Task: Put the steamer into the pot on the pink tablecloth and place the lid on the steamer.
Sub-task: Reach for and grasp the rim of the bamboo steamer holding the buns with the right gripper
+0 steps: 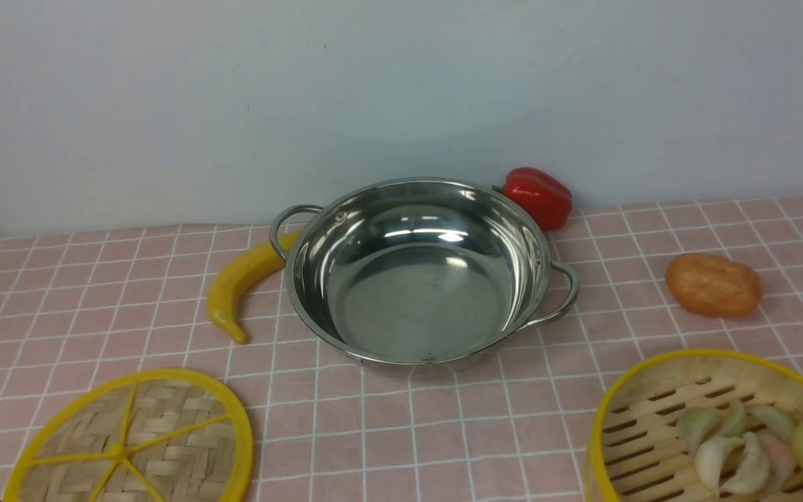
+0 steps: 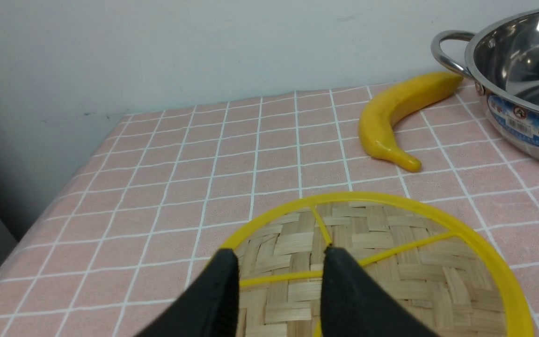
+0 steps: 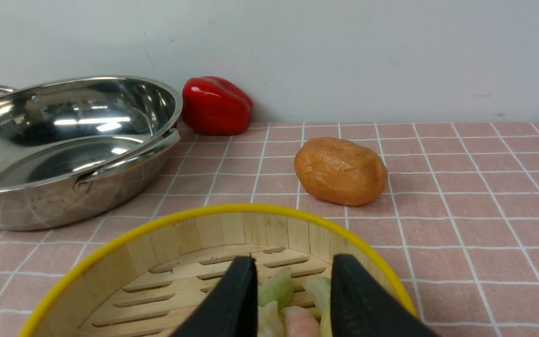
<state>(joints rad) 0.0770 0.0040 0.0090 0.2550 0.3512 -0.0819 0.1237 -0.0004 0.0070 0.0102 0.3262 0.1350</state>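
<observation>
The steel pot [image 1: 420,272] stands empty on the pink tablecloth [image 1: 401,432] near the back wall; it also shows in the left wrist view [image 2: 527,84] and the right wrist view [image 3: 63,145]. The lid [image 1: 133,443] lies flat at the front left. The steamer [image 1: 715,432] with dumplings sits at the front right. Neither gripper shows in the front view. My left gripper [image 2: 280,255] is open, hovering above the lid [image 2: 391,262]. My right gripper [image 3: 293,262] is open above the steamer [image 3: 194,238], over its dumplings [image 3: 276,290].
A yellow banana [image 1: 241,282] lies against the pot's left handle. A red pepper [image 1: 537,196] sits behind the pot by the wall. An orange-brown potato [image 1: 714,284] lies at the right, beyond the steamer. The cloth's left edge [image 2: 54,196] drops off near the lid.
</observation>
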